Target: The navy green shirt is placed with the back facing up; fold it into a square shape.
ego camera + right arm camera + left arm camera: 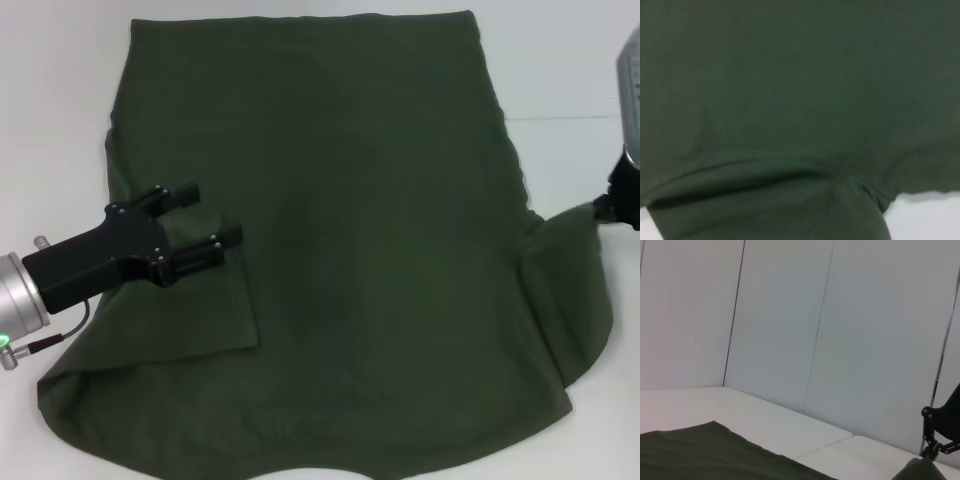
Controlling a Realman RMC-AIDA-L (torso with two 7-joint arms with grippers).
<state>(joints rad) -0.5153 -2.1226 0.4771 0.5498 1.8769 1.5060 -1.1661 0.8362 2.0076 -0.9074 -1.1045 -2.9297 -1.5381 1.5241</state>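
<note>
The navy green shirt (360,230) lies spread, plain side up, across the white table and is far wider than either gripper. Its left sleeve is folded inward as a flap (200,310) on the body. My left gripper (205,215) hovers over that left side, fingers apart, nothing between them. At the right edge my right gripper (612,205) is shut on the right sleeve's tip, which rises in a peak toward it. The left wrist view shows the shirt's edge (700,455) and that far gripper (940,442). Shirt cloth (790,100) fills the right wrist view.
Bare white table (60,120) shows to the left, behind and to the right of the shirt, with a seam line (570,118) at the right. White wall panels (840,340) stand behind the table.
</note>
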